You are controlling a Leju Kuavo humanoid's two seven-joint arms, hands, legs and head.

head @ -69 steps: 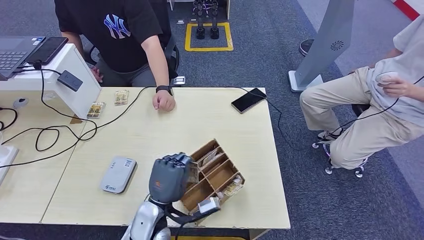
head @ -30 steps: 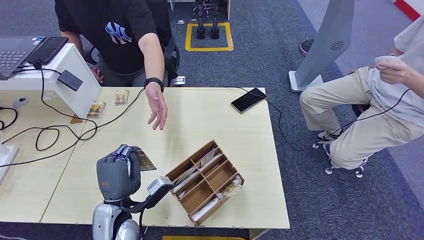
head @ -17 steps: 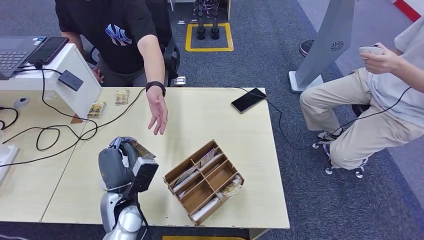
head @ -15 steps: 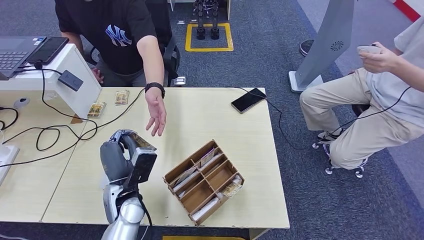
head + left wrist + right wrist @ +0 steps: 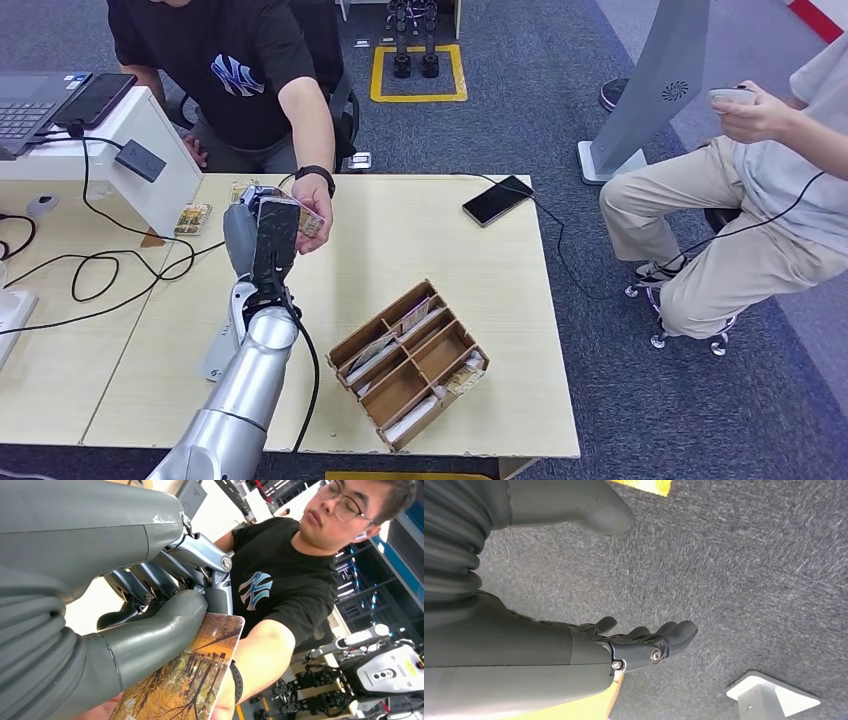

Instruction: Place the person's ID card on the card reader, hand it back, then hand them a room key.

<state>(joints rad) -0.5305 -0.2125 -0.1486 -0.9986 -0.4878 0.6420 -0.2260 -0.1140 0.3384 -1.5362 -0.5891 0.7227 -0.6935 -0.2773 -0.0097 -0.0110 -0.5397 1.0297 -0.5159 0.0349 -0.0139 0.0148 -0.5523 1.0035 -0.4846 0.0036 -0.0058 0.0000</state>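
Setting: office floor with grey-blue carpet; a light wood desk [image 5: 440, 240] runs across the head view.

Left hand [image 5: 255, 235]: raised over the far side of the desk on an outstretched silver arm. Holds a card [image 5: 309, 221] printed with an autumn-tree picture. In the left wrist view the thumb [image 5: 150, 637] presses on the card's face [image 5: 187, 680] with the darker fingers curled behind it.

Person in black T-shirt [image 5: 235, 65]: seated across the desk, black watch on the wrist. Their hand [image 5: 313, 205] meets the card at its far edge; whether they have taken hold of it cannot be told.

Right hand [image 5: 644, 640]: hangs above the carpet, fingers extended and a little apart, nothing in it.

Card reader [image 5: 218, 352]: flat, white-grey, on the near left of the desk, partly behind the left arm. No card on it.

Tray [image 5: 410, 360]: brown, divided into compartments, near edge of the desk, right of the arm. Several cards lie in the compartments.

Black phone [image 5: 497, 200]: far right part of the desk, cable running past it.

White stand [image 5: 150, 190]: far left, with black cables trailing over the desk; two small cards [image 5: 192, 218] lie just beside it.

Second person [image 5: 760, 190]: in beige trousers, seated off to the right, well apart from the desk, holding a small device.
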